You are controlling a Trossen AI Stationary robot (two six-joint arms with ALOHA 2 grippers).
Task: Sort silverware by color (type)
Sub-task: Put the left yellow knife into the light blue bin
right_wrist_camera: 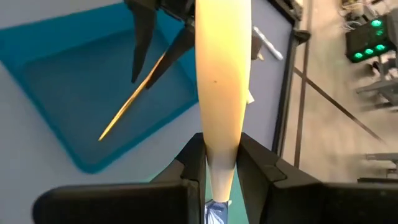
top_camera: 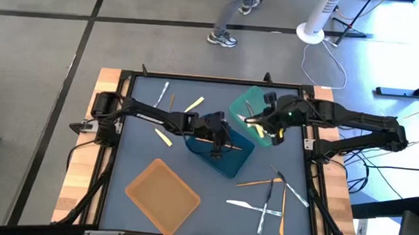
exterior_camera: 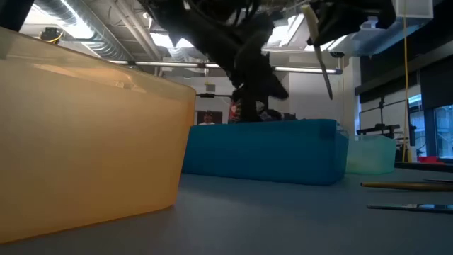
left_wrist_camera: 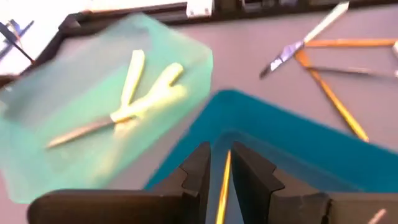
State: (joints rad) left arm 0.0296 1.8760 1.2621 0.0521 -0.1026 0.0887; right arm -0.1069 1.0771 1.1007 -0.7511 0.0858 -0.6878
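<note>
My left gripper [top_camera: 219, 135] is above the blue tray [top_camera: 229, 159], part open and empty. It also shows in the right wrist view [right_wrist_camera: 158, 37]. My right gripper [top_camera: 258, 125] is over the teal tray [top_camera: 243, 105], shut on a yellow piece [right_wrist_camera: 221, 81]. That piece also shows high in the low view [exterior_camera: 320, 57]. The teal tray [left_wrist_camera: 74, 81] holds a few yellow pieces [left_wrist_camera: 146, 99] and a silvery one [left_wrist_camera: 74, 134], all lying flat on its floor. My left gripper holds nothing between its two fingers [left_wrist_camera: 222, 177]. A thin orange piece of silverware lies in the blue tray. My right gripper pinches the yellow piece near the middle between its two fingers. The piece runs crosswise to the fingers. It is lifted clear, slanting down above the trays [exterior_camera: 322, 67].
An orange tray [top_camera: 162, 195] stands at the front left. Loose yellow, white and orange pieces lie at the back left [top_camera: 194, 104] and beside the left arm [top_camera: 163, 136]. Several orange and white pieces lie crossed at the front right [top_camera: 270, 198]. A person's feet [top_camera: 221, 38] show beyond the table.
</note>
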